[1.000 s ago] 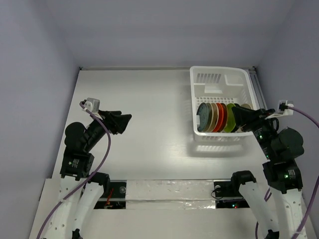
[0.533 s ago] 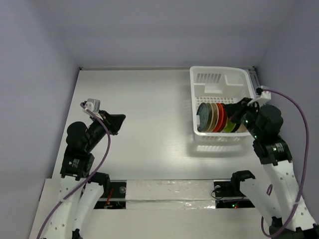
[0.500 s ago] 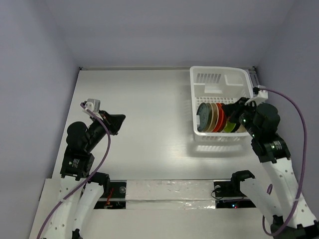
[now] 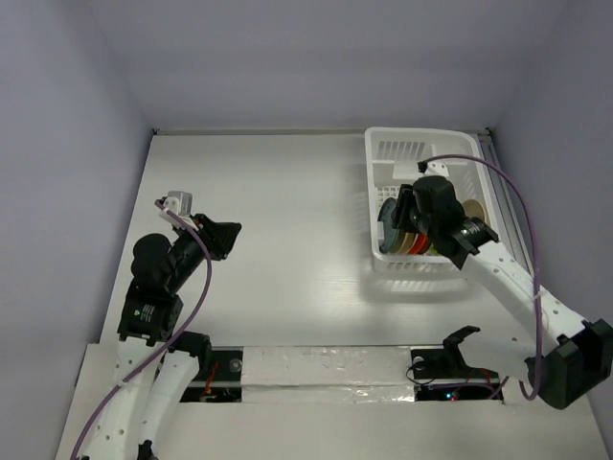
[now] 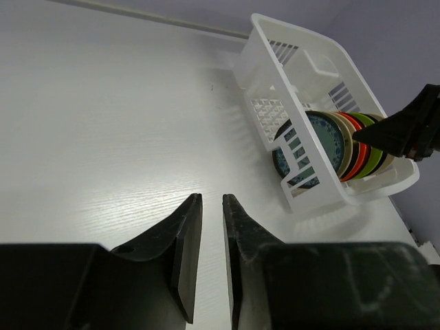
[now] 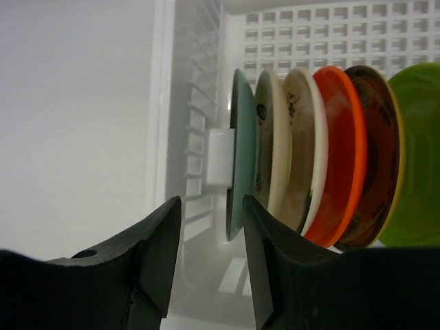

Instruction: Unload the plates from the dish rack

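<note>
- White plastic dish rack [image 4: 421, 142]: it sits at about 2 o'clock on the pale surface [image 4: 287, 201], seen from overhead.
- Plates [image 6: 330, 158]: at least seven show, standing on edge in the rack's 6 o'clock half. They are packed in a row whose long axis runs from 9 to 3 o'clock, with their faces turned along that line. The teal plate [image 6: 242, 158] ends the row at 9 o'clock.
- Right jaws: about half open and empty, poised above the row's 9 o'clock end. In the wrist view the teal rim lies at about 1 o'clock from the gap, in line with the 3 o'clock finger rather than centred.
- Left jaws: all but closed to a thin slit and holding nothing. They are over bare surface toward 9 o'clock, well apart from the rack.
- Judgement: the right arm [image 4: 498, 273] is the nearer. A slight shift toward 3 o'clock would probably put the gap astride the teal rim before any descent.
</note>
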